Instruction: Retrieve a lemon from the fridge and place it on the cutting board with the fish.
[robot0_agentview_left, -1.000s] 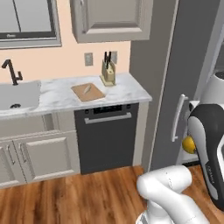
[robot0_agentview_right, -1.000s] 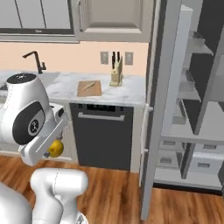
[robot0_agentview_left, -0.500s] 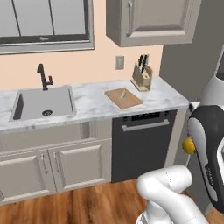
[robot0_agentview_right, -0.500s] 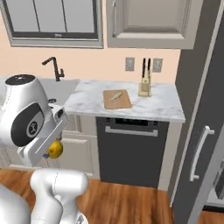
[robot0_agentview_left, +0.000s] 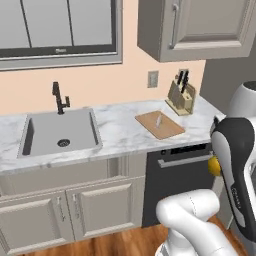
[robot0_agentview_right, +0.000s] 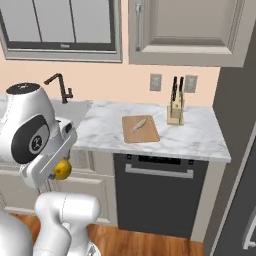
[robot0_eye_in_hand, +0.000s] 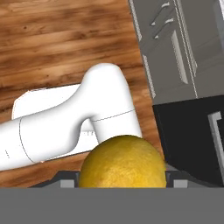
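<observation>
While the base has swung from fridge to counter, gripper (robot0_eye_in_hand: 122, 183) clamps lemon (robot0_eye_in_hand: 123, 162); cutting board (robot0_agentview_right: 140, 129) with fish (robot0_agentview_right: 139, 123) now ahead, about midway across counter's depth.

One lemon (robot0_eye_in_hand: 122, 162), one cutting board (robot0_agentview_right: 140, 129), one fish (robot0_agentview_right: 139, 123), one knife block (robot0_agentview_right: 174, 112), one sink (robot0_agentview_left: 59, 132) and one faucet (robot0_agentview_left: 60, 98) are counted.

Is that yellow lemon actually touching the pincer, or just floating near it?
Touching. In the hand view the lemon sits squeezed between the pincer tips, with no gap on either side. The right base view shows it tucked under the hand too.
</observation>
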